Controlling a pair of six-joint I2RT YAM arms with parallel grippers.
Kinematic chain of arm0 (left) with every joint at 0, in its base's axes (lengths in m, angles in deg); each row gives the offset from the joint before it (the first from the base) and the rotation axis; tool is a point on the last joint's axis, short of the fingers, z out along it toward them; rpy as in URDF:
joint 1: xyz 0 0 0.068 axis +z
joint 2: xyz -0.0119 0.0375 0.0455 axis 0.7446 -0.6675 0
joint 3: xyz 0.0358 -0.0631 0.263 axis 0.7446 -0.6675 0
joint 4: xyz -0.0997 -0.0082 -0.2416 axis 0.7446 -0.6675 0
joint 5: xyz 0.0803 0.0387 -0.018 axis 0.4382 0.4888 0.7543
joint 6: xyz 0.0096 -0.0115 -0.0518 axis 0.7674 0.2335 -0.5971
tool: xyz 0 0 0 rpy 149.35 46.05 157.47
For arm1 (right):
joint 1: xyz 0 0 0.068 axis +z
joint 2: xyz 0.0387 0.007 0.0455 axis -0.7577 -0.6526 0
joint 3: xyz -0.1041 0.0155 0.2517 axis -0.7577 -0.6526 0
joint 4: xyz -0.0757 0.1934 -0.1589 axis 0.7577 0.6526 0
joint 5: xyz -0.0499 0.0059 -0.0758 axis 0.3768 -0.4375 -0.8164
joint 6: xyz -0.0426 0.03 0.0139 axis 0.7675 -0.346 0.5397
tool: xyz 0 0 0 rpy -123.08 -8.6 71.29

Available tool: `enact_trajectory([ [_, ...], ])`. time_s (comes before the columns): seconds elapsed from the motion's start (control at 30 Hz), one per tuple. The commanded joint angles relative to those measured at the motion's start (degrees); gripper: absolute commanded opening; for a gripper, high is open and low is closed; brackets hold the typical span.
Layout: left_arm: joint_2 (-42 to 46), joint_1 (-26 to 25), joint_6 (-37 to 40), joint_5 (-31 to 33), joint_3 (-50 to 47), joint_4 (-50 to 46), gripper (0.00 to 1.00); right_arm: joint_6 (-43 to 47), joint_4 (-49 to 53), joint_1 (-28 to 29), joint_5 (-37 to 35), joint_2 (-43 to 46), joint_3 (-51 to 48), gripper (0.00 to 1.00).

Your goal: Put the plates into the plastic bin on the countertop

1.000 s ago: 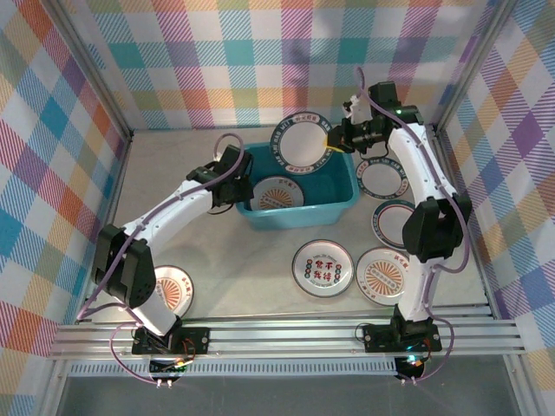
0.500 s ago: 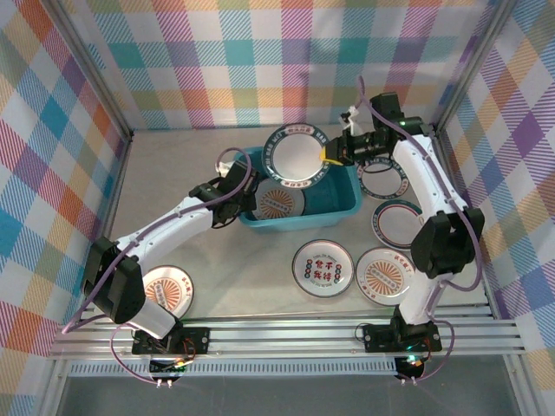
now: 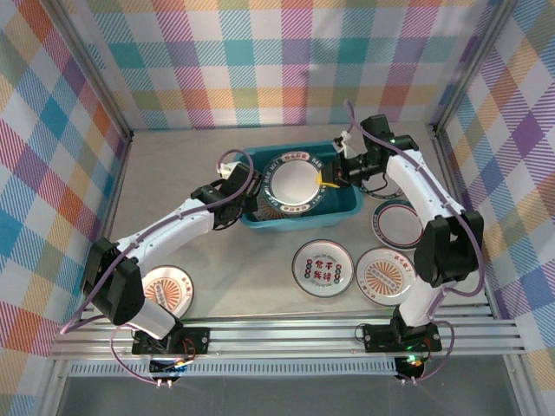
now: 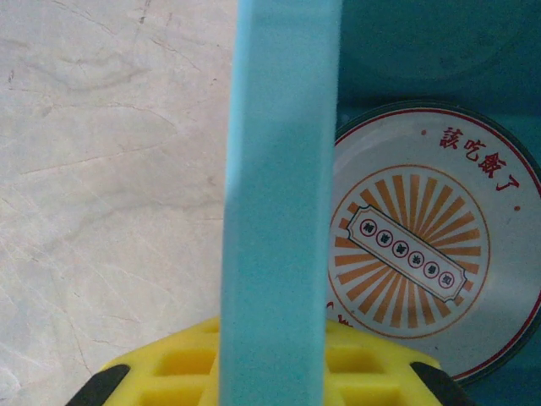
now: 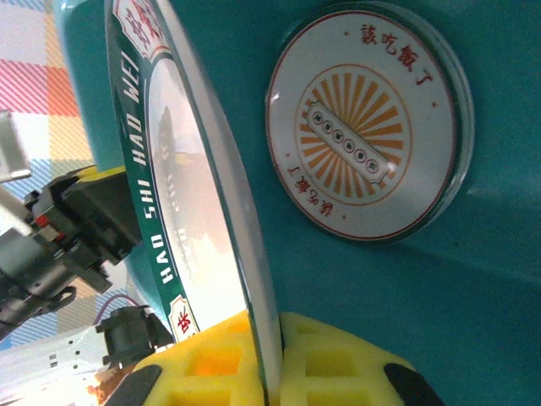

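Green-rimmed plate (image 3: 297,180), edge pinched in right gripper (image 3: 330,176), brought down from above far rim into plastic bin (image 3: 299,220), release pending; left gripper (image 3: 246,198) clamped on bin's left wall.

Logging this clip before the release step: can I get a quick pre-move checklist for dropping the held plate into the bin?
1. Right gripper pinching the green-rimmed plate by its rim: ok.
2. Plate above the plastic bin opening: ok.
3. Left gripper clamped on the bin's left wall: ok.
4. Room inside: ok, one sunburst plate lies flat there.
5. Gap between held plate and sunburst plate: cannot tell.
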Motion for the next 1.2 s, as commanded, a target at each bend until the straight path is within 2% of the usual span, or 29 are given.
enact_trajectory([
  [0.0, 2.39, -0.82, -0.35, 3.64, 1.36, 1.87, 0.06, -0.91, -0.82, -0.1, -0.67, -2.23, 3.3, 0.01],
  [0.17, 1.89, -0.86, -0.8, 3.33, 1.88, 1.15, 0.07, 1.68, 0.8, 1.96, -6.54, -4.18, 3.25, 0.01],
  [0.33, 1.47, -1.04, -0.93, 3.18, 2.21, 0.64, 0.07, 0.58, -2.8, 3.67, -10.25, -5.73, 2.81, 0.01],
  [0.63, 1.3, -1.13, -1.01, 3.46, 2.59, -0.06, 0.07, 0.86, -2.84, 7.72, -12.63, -12.66, 7.65, 0.02],
  [0.87, 0.64, -1.06, -0.84, 3.48, 3.51, -1.06, 0.06, -0.52, -4.15, 7.86, -13.4, -15.57, 8.18, 0.04],
  [1.03, 0.05, -1.08, -1.1, 3.37, 4.36, -1.98, 0.06, -0.81, -2.49, 7.86, -13.47, -18.3, 9.5, 0.09],
  [1.17, -0.01, -1.15, -1.04, 3.08, 4.15, -1.74, 0.06, -0.89, -2.15, 7.92, -12.81, -19.56, 9.59, 0.18],
])
